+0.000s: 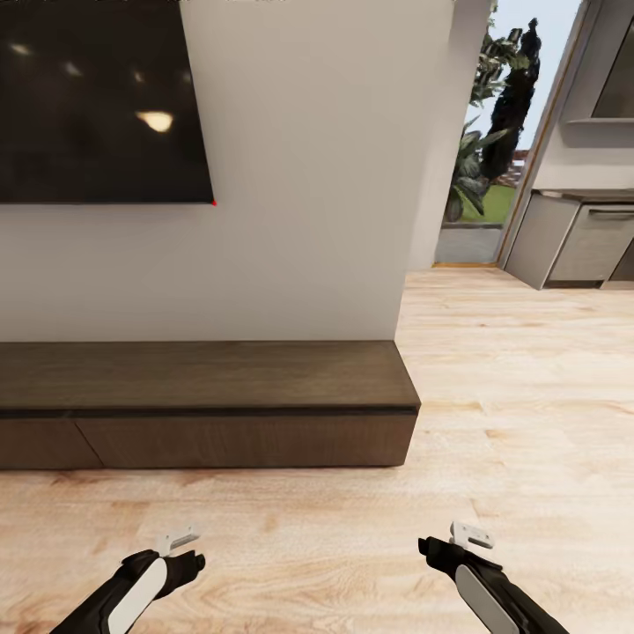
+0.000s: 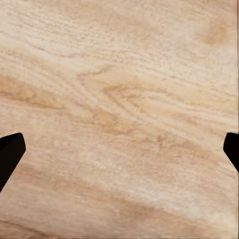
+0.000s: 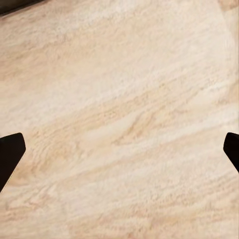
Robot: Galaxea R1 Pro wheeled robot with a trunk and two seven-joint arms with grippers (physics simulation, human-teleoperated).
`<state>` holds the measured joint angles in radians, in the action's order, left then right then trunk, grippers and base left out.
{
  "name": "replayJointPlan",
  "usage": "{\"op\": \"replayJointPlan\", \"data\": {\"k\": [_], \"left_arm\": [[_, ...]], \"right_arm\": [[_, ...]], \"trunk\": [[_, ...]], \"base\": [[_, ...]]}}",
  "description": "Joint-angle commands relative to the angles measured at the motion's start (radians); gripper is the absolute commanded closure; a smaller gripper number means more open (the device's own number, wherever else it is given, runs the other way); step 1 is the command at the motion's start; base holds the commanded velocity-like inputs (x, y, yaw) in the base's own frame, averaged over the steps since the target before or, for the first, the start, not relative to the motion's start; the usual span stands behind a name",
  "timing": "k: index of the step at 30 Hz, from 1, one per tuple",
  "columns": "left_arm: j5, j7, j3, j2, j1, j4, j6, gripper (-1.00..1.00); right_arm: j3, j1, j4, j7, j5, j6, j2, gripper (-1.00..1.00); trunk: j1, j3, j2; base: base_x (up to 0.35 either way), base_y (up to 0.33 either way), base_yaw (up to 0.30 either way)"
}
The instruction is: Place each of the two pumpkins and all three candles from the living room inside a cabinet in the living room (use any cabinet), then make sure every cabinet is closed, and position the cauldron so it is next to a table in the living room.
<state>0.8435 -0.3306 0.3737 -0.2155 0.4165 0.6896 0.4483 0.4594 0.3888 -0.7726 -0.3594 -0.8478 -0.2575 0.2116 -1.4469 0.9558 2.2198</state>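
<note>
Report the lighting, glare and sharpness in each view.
Head view: even, soft light; ceiling lamps glare as blurred spots on the dark wall screen; the cabinet casts a thin shadow on the floor. Left wrist view: floor grain close and slightly soft. Right wrist view: paler, washed-out boards, no hard shadows.

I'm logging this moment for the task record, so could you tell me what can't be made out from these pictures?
- The cabinet: the head view's left edge cuts it off, so its full length is unknown; its closed fronts hide whatever is inside.
- The television: cropped by the head view's top and left edges.
- The kitchen units: cut by the head view's right edge.
- Left gripper and right gripper: wrist views catch just dark tips, jaws spread wide.
</note>
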Motion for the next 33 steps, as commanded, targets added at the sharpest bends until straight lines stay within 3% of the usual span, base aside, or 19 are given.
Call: {"op": "replayJointPlan", "data": {"k": [1, 6, 33], "left_arm": [[0.009, -0.010, 0.006, 0.009, 0.001, -0.003, 0.000, -1.00], [0.010, -0.010, 0.008, 0.030, 0.001, -0.011, -0.038, -1.00], [0.010, -0.010, 0.006, 0.036, 0.001, -0.057, -0.048, -1.00]], "right_arm": [[0.005, 0.001, -0.002, -0.009, -0.007, -0.001, 0.001, -1.00], [0.005, 0.001, -0.002, -0.009, -0.007, 0.000, 0.001, -1.00], [0.007, 0.001, 0.022, -0.009, -0.010, 0.003, -0.003, -1.00]], "trunk": [[0.004, -0.002, -0.007], [0.023, -0.018, -0.042], [0.127, -0.102, -0.231]], "base": [[0.000, 0.000, 0.000], [0.000, 0.000, 0.000], [0.000, 0.000, 0.000]]}}
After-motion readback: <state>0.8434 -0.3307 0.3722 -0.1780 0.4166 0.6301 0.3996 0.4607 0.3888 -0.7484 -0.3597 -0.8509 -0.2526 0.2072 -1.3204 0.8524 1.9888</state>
